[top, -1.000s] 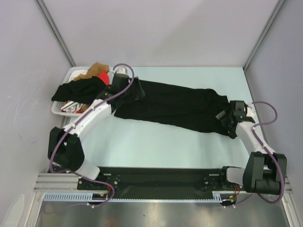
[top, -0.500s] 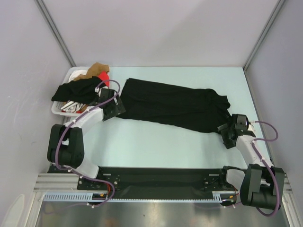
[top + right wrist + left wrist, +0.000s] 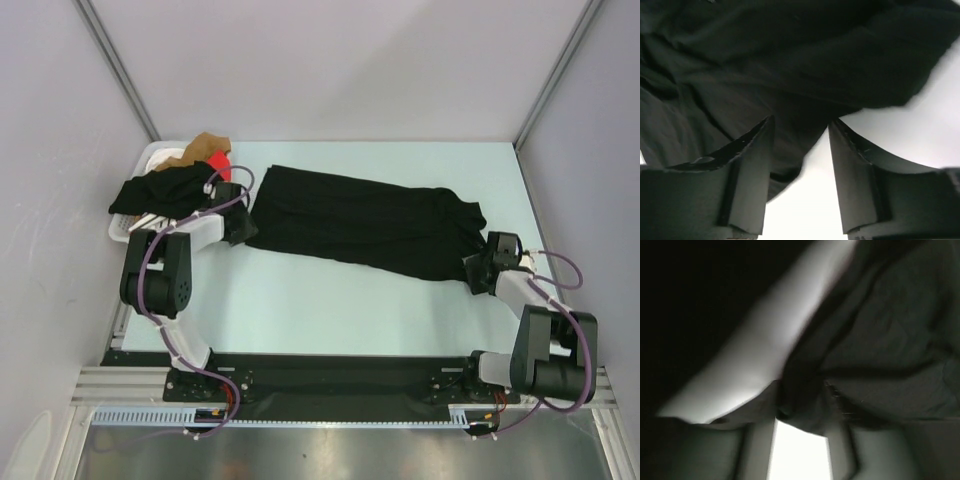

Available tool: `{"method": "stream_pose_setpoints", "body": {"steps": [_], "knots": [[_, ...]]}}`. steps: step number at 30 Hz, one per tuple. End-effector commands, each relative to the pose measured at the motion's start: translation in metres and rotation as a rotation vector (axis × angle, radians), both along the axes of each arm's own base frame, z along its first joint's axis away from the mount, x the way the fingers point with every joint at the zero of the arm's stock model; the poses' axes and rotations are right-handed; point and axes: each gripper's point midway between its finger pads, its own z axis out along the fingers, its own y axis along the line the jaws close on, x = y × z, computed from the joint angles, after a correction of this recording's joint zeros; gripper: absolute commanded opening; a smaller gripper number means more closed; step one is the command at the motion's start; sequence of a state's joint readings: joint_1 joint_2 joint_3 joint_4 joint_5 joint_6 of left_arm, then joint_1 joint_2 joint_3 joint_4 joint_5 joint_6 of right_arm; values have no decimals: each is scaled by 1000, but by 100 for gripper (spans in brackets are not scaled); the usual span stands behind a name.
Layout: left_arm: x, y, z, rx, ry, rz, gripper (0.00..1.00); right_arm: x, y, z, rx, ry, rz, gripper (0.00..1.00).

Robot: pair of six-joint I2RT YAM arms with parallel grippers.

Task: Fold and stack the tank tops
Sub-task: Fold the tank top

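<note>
Right, here is the black tank top (image 3: 360, 225), a long matte slab of soft cloth stretched on a slant across the pale, smooth table (image 3: 330, 310), its high end near the basket and its low end towards the right edge. The surface is rumpled and creased along its length, and it bunches into soft folds at the right end.

The left gripper (image 3: 242, 226) sits low at the garment's left edge. Up close its fingers (image 3: 840, 450) are dim and blurred. A dark wad of cloth lies between the tips and bright table shows in the gap behind, but I cannot tell whether they are pinching it.

Over on the right, the right gripper (image 3: 474, 268) is down at the bunched end. This view is sharp: two broad black fingers (image 3: 747, 180), curved along their inner faces, stand clearly apart. A slack, wavy hem of the black fabric hangs loose between them and white table shows through below. Nothing is clamped there.

Back in the left corner, the white plastic basket (image 3: 125, 232) holds a heap. A second dark cloth (image 3: 160, 190) flops over its rim, a tan cloth (image 3: 205, 145) is crumpled on top, and a bright scrap of the red tank top (image 3: 218, 160) pokes out beside it, near the left arm's cable.
</note>
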State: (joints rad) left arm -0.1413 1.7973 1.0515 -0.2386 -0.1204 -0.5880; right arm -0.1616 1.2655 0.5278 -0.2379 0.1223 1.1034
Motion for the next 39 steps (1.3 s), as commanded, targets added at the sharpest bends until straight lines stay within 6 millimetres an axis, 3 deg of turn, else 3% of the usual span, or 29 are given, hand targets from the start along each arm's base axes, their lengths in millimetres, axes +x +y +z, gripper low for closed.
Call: {"method": "stream_pose_setpoints", "body": {"steps": [1, 5, 6, 7, 8, 10, 12, 17, 18, 20, 21, 22, 24, 26, 27, 28, 30, 33, 34, 39], "knots": [[6, 9, -10, -79, -2, 34, 40, 7, -10, -12, -15, 36, -53, 51], [7, 12, -7, -65, -13, 40, 33, 23, -18, -18, -33, 63, -76, 45], [7, 12, -8, -64, -8, 37, 31, 34, -22, -11, -42, 47, -85, 42], [8, 11, -9, -67, -6, 33, 20, 35, -24, -19, -45, 77, -87, 38], [6, 11, -13, -68, 11, 32, 14, 41, -27, -17, -52, 74, -91, 32], [7, 11, -12, -68, 12, 29, 0, 51, -33, -18, -56, 89, -94, 10], [7, 12, -10, -66, 5, 33, 0, 57, -34, -20, -52, 102, -92, 0], [-4, 4, -12, -107, -6, 25, 0, 79, -43, -16, -70, 94, -95, 0], [-18, 3, -20, -114, 17, 25, 0, 83, -45, -16, -77, 93, -94, 0], [-24, -5, -8, -129, -33, 16, 0, 100, -49, -6, -92, 65, -84, 0], [-39, -12, -13, -155, -12, -4, 0, 102, -50, -13, -92, 87, -80, 0], [-43, -21, -4, -167, -38, -29, 0, 104, -52, -13, -100, 103, -83, 0], [-60, -30, -7, -172, -21, -53, 0, 120, -58, -14, -109, 114, -78, 0], [-72, -43, -1, -181, -28, -89, 0, 123, -58, -22, -98, 154, -72, 0], [-85, -46, -8, -185, -8, -101, 0, 136, -62, -15, -101, 132, -69, 0], [-92, -54, -8, -200, -4, -125, 0, 137, -61, -28, -85, 158, -62, 0], [-109, -64, -10, -222, 5, -154, 0, 154, -61, -27, -75, 134, -42, 0], [-138, -89, -15, -231, 29, -219, 0, 174, -56, -41, -49, 137, 16, 0], [-152, -105, -17, -236, 43, -271, 0, 188, -51, -44, -33, 129, 59, 0], [-197, -138, -29, -285, 80, -303, 0, 228, -27, -48, -13, 82, 193, 0]]}}
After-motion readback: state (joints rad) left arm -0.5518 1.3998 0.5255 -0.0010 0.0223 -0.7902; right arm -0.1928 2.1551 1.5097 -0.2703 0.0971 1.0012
